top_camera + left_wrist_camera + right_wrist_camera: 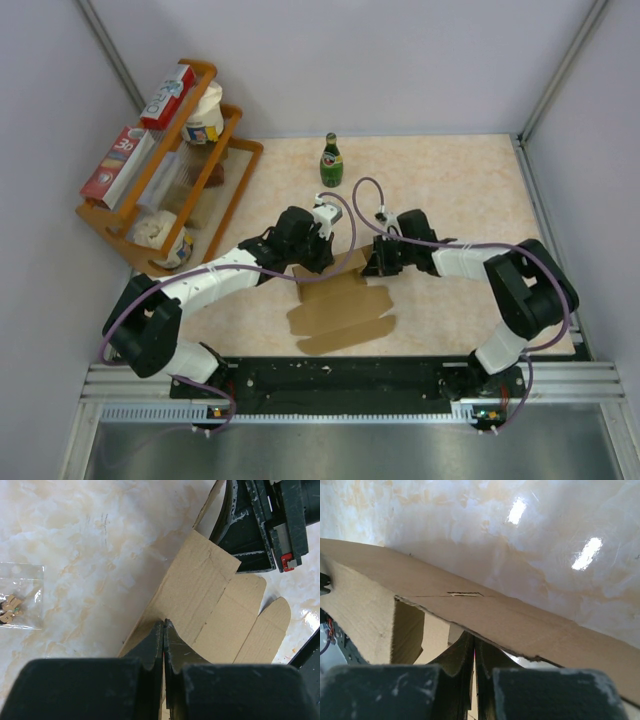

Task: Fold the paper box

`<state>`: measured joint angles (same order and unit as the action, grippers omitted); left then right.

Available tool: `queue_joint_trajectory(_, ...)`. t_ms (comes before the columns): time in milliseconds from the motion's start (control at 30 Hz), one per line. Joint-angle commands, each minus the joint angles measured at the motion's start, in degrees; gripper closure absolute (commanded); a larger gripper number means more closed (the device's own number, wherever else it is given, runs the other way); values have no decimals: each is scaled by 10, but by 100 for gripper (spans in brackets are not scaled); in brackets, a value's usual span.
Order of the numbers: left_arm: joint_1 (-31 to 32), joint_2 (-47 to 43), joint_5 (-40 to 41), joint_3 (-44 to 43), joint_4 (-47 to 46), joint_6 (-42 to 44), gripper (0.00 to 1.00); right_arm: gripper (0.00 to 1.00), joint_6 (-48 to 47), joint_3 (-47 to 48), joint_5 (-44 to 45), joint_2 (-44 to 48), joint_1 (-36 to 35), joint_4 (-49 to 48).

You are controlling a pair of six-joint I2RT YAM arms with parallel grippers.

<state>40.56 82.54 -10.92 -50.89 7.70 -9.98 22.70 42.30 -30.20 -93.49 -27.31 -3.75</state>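
Observation:
The paper box [341, 308] is a partly folded brown die-cut sheet with notched flaps, lying between the two arms near the table's front. My left gripper [318, 264] is shut, and its fingertips rest on the sheet's far left part [210, 595]. My right gripper [374, 266] is also shut at the sheet's far right edge. In the right wrist view its tips [473, 639] sit under a raised panel [520, 625], which slopes up over them. Whether any cardboard is pinched between either pair of fingers does not show.
A green bottle [331, 160] stands at the back middle. A wooden rack [232, 182] at the back left holds red-and-white boxes and tubs. A small clear bag [20, 602] lies on the table left of the left gripper.

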Motion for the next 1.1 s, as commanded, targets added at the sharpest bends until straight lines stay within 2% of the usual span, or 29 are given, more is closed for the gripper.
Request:
queue_joint_trajectory(0, 4, 3, -2, 11, 14, -3, 100, 100, 2, -8, -13, -18, 2, -28)
queue_joint_trajectory(433, 4, 1, -1, 15, 14, -3, 100, 100, -15, -9, 12, -34, -7, -10)
queue_joint_trajectory(867, 4, -4, -1, 17, 15, -4, 100, 100, -42, 51, 120, 180, 18, 152)
queue_joint_trajectory(1067, 4, -11, 0, 20, 15, -3, 100, 76, -84, 110, 212, 212, 32, 259)
